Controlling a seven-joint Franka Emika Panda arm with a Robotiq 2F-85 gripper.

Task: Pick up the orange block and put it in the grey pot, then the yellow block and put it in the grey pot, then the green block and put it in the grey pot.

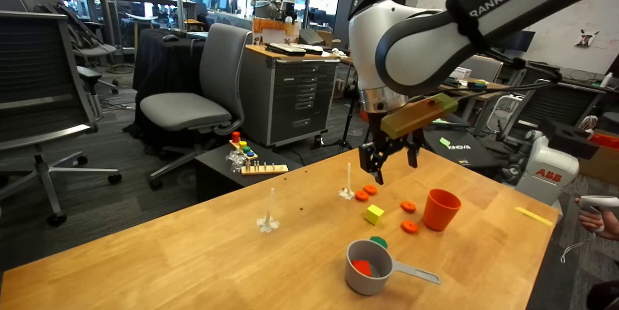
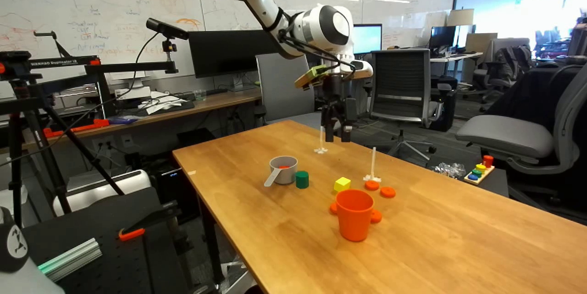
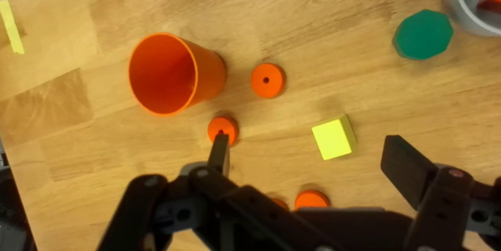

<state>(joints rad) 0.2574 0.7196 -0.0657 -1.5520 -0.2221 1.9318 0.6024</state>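
The black two-finger gripper (image 3: 310,154) hangs above the light wooden table (image 1: 217,257), its fingers spread wide. In the wrist view a bright yellow cube-shaped block (image 3: 332,140) on the table shows between them, nearer the finger at its three o'clock; its top face is a pale, even lemon, the visible sides darker and almost olive, the edges crisp. From it, between one and two o'clock, sits a dark green many-sided block (image 3: 423,35) with a flat top; in an exterior view it looks like a short upright drum. Just beside this stands the round grey pot (image 1: 362,285), its handle pointing between three and four o'clock in an exterior view. Inside it lies the orange-red block (image 1: 361,267), one face vivid, another a dark brown-red. In the wrist view a tapered orange cup (image 3: 209,73) stands at ten o'clock from the yellow block, a flat orange disc (image 3: 270,88) between them.
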